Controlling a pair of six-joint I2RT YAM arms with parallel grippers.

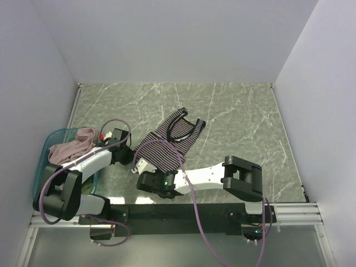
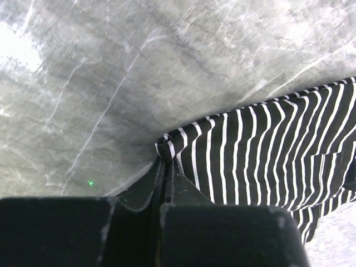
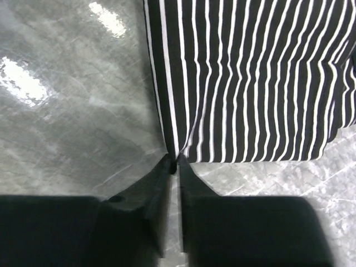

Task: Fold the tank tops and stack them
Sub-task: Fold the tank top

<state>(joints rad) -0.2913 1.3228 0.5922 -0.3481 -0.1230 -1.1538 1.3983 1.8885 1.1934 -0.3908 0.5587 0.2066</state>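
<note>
Left wrist view showed the left fingers [image 2: 146, 188] closed on a corner of the striped tank top [image 2: 267, 156]; the right fingers [image 3: 151, 192] pinched its hem edge, probably so both could lift and fold it.

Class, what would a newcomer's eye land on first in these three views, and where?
The black-and-white striped tank top lies in the middle of the marble table. The left gripper and right gripper both pinch its near edge. At the left, a teal tub holds a pink top.
</note>
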